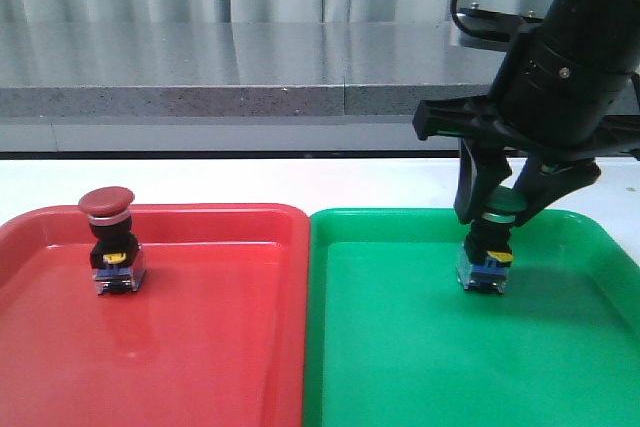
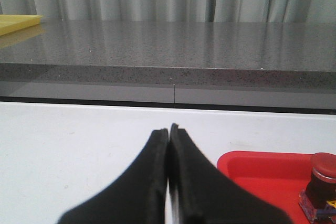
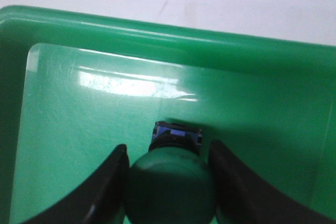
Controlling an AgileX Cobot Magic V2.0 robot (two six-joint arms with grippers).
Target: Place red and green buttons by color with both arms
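The green button (image 1: 488, 247) stands upright in the green tray (image 1: 400, 347), the right pincer (image 1: 497, 209) straddling its smooth, rigid cap, contact unclear, while the left pincer (image 2: 169, 135) is pressed together; likely light and top-heavy, best held at the cap.

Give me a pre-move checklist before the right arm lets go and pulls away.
1. Green button stands inside the green tray: ok.
2. Its base rests on the tray floor: ok.
3. Right gripper fingers sit either side of the cap; contact: cannot tell.
4. Red button upright in the red tray: ok.
5. Left gripper shut, empty, beside the red tray: ok.
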